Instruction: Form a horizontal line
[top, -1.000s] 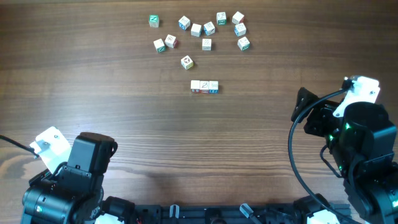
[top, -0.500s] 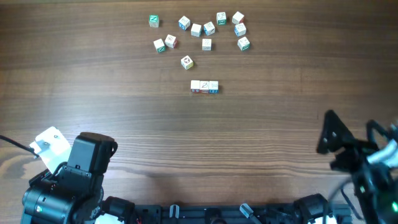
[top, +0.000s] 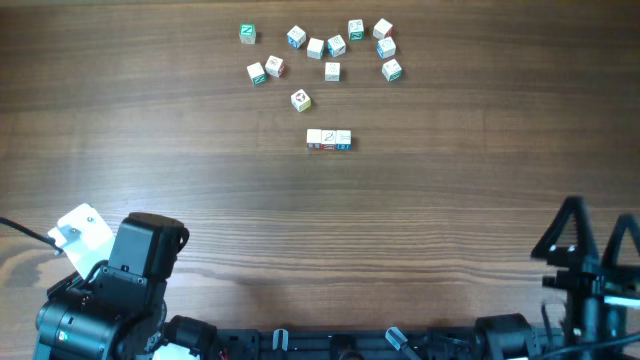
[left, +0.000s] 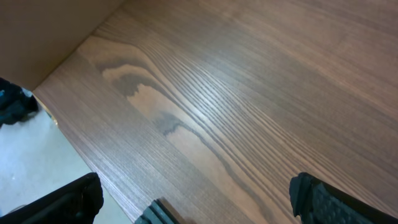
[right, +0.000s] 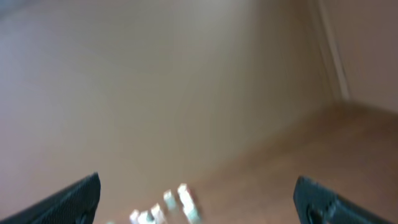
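R gripper (top: 602, 210): jaws spread wide, nothing btwn them. It sits at the near-right corner of the table (top: 450, 200), tips pointing toward the far side. Its own wrist view is blurred; R gripper (right: 199, 202) shows only as dark finger ends in the bottom corners, gap btwn them bare. A few tiny white cubes show low in that view, too smeared to tell which ones.

L gripper (left: 199, 202): also spread wide, holding nothing. Dark finger ends in the bottom corners of the wrist view, wood grain and the table's left edge btwn and beyond them. Overhead, L arm (top: 110, 290) is parked at the near-left corner, w/ a white block on its left side.

Horizontal line (top: 329, 139): three small white cubes w/ coloured marks, touching edge to edge, running left-right, approx mid-table, slightly far of centre. Well apart from both grippers.

Loose cubes (top: 333, 46): scattered cluster just beyond the row on the far side. The nearest one (top: 300, 100) lies just far-left of the row, not touching it. One green-marked cube (top: 247, 33) sits off at the far-left of the cluster.
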